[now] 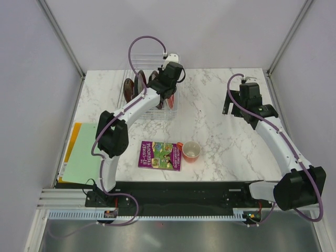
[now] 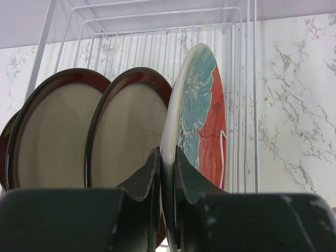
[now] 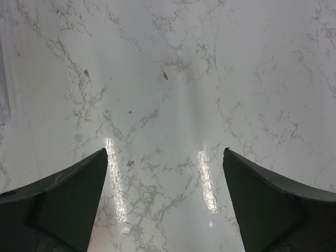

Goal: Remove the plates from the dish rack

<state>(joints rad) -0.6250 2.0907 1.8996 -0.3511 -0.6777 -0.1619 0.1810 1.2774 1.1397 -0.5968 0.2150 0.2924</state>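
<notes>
The clear dish rack (image 1: 137, 60) stands at the table's back, left of centre; its white ribs also show in the left wrist view (image 2: 157, 31). Plates stand upright in it. My left gripper (image 2: 167, 163) is shut on the rim of the teal-and-red patterned plate (image 2: 202, 110), which stands in the rack. Two dark-rimmed, cream-centred plates (image 2: 52, 131) (image 2: 128, 131) stand to its left, and the edge of another shows at the far left. From above, the left gripper (image 1: 167, 79) covers the rack's right part, with dark red plates (image 1: 137, 84) beside it. My right gripper (image 3: 164, 157) is open and empty above bare marble (image 3: 168, 79), at the table's right (image 1: 231, 107).
An orange cup (image 1: 190, 151) and a picture book (image 1: 160, 156) lie near the front middle of the marble table (image 1: 210, 100). A green and yellow folder (image 1: 81, 157) lies at the front left. Grey walls close in the table.
</notes>
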